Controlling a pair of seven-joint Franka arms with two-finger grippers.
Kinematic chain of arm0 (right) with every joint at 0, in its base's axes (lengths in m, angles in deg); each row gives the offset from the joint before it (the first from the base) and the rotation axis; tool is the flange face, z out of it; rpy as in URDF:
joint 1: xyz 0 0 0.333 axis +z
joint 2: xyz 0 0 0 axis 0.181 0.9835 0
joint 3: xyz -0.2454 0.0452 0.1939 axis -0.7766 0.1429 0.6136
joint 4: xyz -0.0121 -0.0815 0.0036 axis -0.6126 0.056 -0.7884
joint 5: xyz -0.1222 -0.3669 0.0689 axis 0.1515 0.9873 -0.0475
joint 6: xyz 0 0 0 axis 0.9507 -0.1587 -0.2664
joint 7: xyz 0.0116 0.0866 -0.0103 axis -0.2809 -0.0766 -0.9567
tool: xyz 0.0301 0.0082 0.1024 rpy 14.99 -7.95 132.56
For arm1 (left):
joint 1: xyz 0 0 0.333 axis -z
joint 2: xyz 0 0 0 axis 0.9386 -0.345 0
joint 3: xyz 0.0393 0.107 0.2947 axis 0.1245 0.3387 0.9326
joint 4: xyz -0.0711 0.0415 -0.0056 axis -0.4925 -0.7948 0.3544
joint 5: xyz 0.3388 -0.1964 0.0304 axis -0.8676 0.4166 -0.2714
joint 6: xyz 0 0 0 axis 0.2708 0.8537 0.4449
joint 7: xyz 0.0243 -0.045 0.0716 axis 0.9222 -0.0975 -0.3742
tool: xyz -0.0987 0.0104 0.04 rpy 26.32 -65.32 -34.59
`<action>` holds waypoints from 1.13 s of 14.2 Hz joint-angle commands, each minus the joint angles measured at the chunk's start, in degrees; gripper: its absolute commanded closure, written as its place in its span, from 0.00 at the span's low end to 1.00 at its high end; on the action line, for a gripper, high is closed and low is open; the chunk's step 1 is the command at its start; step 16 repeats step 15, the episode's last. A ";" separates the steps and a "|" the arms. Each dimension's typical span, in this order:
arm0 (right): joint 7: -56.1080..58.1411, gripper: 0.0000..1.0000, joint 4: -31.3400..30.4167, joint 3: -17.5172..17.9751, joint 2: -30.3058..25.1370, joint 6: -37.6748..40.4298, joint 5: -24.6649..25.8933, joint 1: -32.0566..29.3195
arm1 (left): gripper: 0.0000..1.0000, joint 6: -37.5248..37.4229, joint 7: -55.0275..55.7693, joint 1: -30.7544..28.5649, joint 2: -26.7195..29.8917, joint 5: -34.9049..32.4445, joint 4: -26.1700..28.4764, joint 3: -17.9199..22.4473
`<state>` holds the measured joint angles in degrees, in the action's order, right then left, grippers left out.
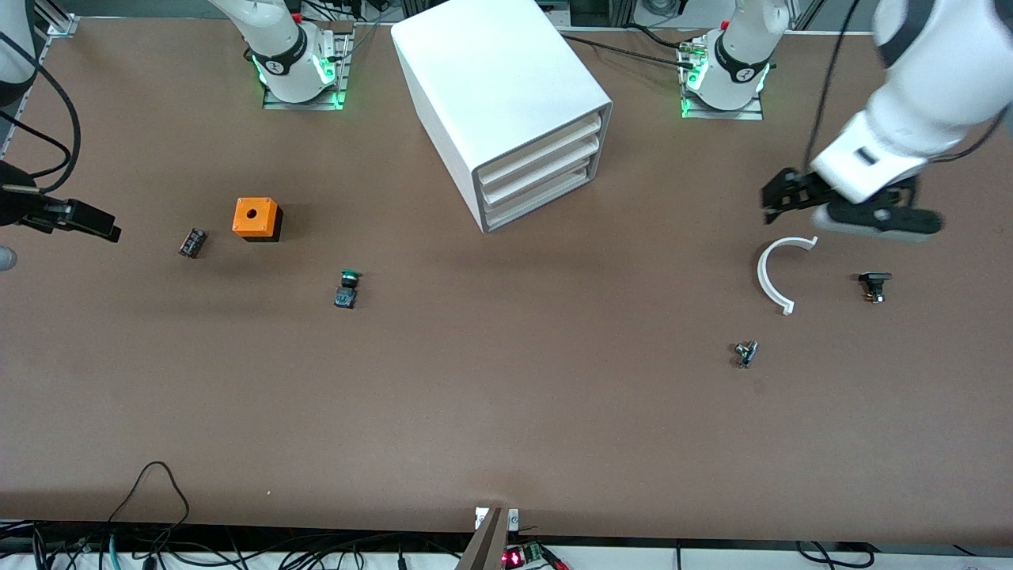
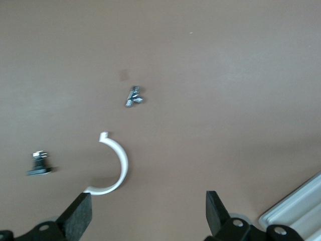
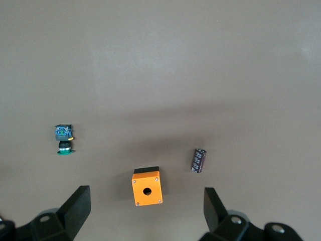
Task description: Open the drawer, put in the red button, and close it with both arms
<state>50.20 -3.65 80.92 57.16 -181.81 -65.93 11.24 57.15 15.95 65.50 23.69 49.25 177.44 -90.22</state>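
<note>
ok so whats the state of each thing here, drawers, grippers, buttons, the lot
cabinet: upright, all three drawers shut
left gripper: open, holding nothing, over the white curved piece
right gripper: open, holding nothing, over the orange box
orange box: upright, hole facing up
green button: lying on its side
red button: not in view

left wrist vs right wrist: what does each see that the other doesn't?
Left wrist only: white arc, small metal part, black part, a corner of the cabinet, and the open left tool. Right wrist only: orange box, green button, dark cylinder, and the open right tool. Shared: only the brown table. Neither shows a red button.
</note>
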 commanded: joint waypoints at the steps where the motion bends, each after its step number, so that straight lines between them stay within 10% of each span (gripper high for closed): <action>1: 0.88 0.00 -9.25 0.87 -7.73 -2.21 -0.42 -0.91 | 0.00 -4.82 -7.30 0.27 -0.52 -1.34 -4.16 5.32; 16: 0.88 0.00 -8.81 0.96 -7.56 -1.76 -0.51 -0.91 | 0.00 -7.73 -11.54 -3.24 -1.57 -0.55 -5.23 7.89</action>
